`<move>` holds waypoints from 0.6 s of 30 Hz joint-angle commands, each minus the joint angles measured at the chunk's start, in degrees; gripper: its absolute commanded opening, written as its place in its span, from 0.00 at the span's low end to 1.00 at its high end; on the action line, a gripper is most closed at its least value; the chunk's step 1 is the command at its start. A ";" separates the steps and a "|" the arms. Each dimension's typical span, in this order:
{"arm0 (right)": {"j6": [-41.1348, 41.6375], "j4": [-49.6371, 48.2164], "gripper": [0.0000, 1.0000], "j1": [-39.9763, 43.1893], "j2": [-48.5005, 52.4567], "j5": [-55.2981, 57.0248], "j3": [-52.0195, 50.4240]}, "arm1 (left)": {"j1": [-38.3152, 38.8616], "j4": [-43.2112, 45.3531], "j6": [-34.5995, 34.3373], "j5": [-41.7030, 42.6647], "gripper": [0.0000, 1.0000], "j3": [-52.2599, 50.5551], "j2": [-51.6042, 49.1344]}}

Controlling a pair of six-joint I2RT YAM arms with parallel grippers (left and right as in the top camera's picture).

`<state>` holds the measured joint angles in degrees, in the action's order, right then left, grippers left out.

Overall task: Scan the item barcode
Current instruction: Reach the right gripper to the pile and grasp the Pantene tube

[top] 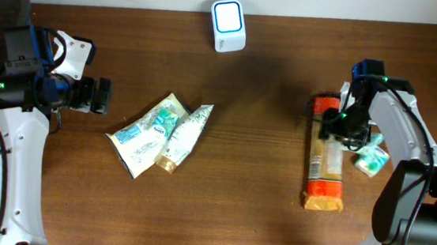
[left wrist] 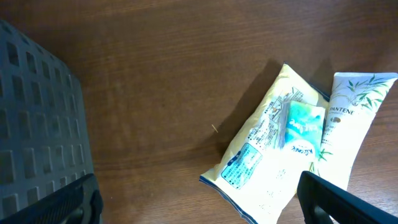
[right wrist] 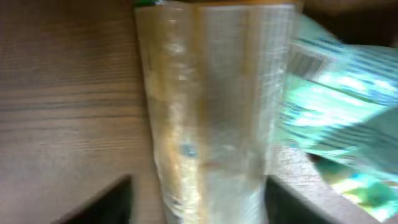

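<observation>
1. Long packet (top: 325,168): we see a slim package with orange ends and a clear middle. It lies flat at the right of the table (top: 261,182), its length running from far to near.
2. Up close in the right wrist view, its clear film is shiny and wrinkled, with pale contents behind it; we can make out no barcode there.
3. The right gripper (right wrist: 202,205) sits over the packet's far half, its fingers apart on either side of it. One finger (right wrist: 106,202) stands slightly off the film.
4. The left gripper (top: 100,95) is spread wide with nothing in it, at the left of the table.
5. We count one white scanner (top: 229,24) at the far edge.
6. We count one cream pouch (top: 142,140) and one white tube (top: 187,136), side by side at centre-left.
7. We count three small teal packets: one (top: 165,120) on the pouch, the other (top: 373,160) two just right of the long packet.
</observation>
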<state>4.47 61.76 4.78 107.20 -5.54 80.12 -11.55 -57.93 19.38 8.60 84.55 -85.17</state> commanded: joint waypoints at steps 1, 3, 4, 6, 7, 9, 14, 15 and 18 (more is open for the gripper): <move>0.52 0.90 0.79 0.17 -1.73 -0.26 2.38 | -0.13 -0.04 0.87 0.61 0.99 0.50 0.33; 0.48 4.00 0.79 0.02 -1.73 -5.68 8.28 | -0.13 -0.04 0.87 0.61 0.99 0.50 0.33; 0.50 4.90 0.75 -0.85 -1.73 -12.41 11.78 | -0.13 -0.04 0.87 0.61 0.99 0.50 0.33; 0.81 3.26 0.75 -4.20 -1.73 -22.03 12.79 | -0.13 -0.04 0.87 0.61 0.99 0.50 0.33; 5.03 1.97 0.75 -7.58 -1.49 -22.86 12.44 | -0.13 -0.04 0.87 0.61 0.99 0.50 0.33; 15.23 -3.15 0.95 -16.46 -0.42 -22.56 10.86 | -0.13 -0.04 0.87 0.61 0.99 0.50 0.33; 34.01 -18.56 0.99 -32.46 4.15 -14.69 6.19 | -0.13 -0.04 0.87 0.61 0.99 0.50 0.33; 36.09 -20.02 0.99 -34.40 4.98 -12.66 6.12 | -0.13 -0.04 0.87 0.61 0.99 0.50 0.33; 44.57 -25.24 0.99 -42.58 8.85 -3.98 6.12 | -0.13 -0.04 0.87 0.61 0.99 0.50 0.33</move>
<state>42.35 38.24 -34.22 113.97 -16.34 86.50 -11.55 -57.93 19.38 8.62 84.55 -85.17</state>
